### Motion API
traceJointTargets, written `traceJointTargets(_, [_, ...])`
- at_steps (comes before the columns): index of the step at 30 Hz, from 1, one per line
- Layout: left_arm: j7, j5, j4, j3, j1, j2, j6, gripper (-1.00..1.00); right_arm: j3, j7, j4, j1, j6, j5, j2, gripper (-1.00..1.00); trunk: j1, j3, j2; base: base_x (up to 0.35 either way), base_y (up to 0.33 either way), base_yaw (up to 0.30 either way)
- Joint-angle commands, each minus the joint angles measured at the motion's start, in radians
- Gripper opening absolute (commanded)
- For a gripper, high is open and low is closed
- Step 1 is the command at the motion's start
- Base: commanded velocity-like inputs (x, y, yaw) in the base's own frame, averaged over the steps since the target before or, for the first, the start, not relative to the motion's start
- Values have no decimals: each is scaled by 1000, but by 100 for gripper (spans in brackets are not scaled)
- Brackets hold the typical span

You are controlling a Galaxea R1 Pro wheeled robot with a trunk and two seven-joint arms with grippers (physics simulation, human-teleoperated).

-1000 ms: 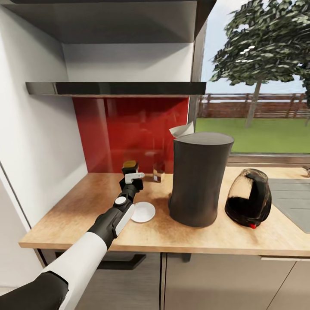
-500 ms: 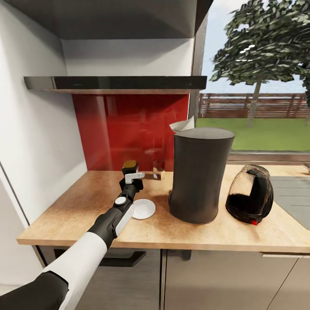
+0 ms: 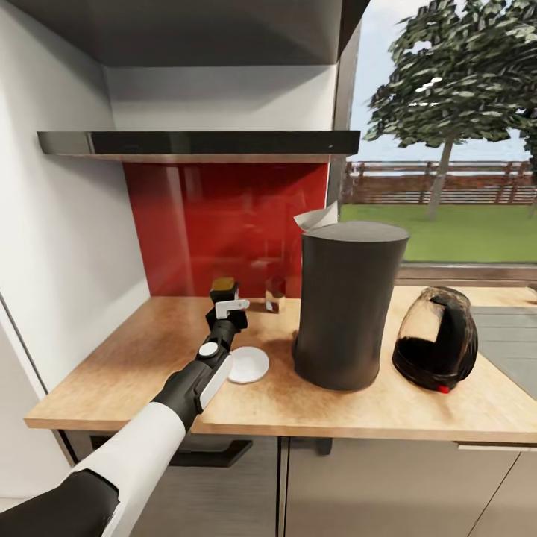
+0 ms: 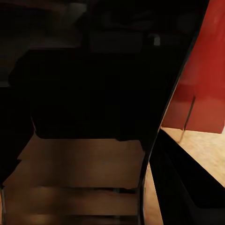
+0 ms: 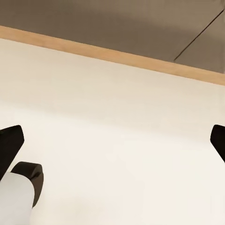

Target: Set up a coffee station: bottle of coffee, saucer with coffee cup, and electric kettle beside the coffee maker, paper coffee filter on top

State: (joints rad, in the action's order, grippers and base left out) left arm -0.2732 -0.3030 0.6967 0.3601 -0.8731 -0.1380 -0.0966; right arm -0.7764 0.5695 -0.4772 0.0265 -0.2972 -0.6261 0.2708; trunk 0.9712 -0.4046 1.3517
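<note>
Head view of kitchen corner. Left arm extended over table point(image 3: 134, 358), left claw point(image 3: 226, 302) at bottle of coffee point(image 3: 224, 286), of which the tan cap shows above the wrist; grip on bottle not resolvable from head view, and left wrist view dark, close against a black body, with red backsplash point(image 4: 201, 79) and tan worktop at one side, so claw opening cannot be told. Saucer point(image 3: 250, 365) flat on table just beside the forearm, between arm and coffee maker point(image 3: 347, 306). Coffee maker upright near table centre, paper coffee filter point(image 3: 317, 218) at rear rim of its flat top. Electric kettle point(image 3: 436, 341) just beside coffee maker on the window side, red switch at base. Small clear glass item point(image 3: 274, 295) against backsplash, behind and between bottle and coffee maker. Kitchen shelf point(image 3: 198, 142) on wall above. Right claw point(image 5: 115, 140) spread wide, fingertips at opposite edges of right wrist view, over pale floor point(image 5: 112, 131).
</note>
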Motion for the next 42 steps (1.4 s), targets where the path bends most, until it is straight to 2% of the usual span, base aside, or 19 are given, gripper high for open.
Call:
traceJointTargets(1, [-6,-8,-3,7,-1,1,-8,-100,-8,5,-1,0,-6,-11,-1,100,0,-1,1,112,0,0])
traceJointTargets(15, [-5,-8,-12,7,-1,19,-21,-100,-8,6,-1,0,-6,-11,-1,100,0,-1,1,64,0,0])
traceJointTargets(42, [-4,-7,-13,7,-1,20,-22,-100,-8,7,-3,0,-5,-9,-1,100,0,5,1,12,0,-70])
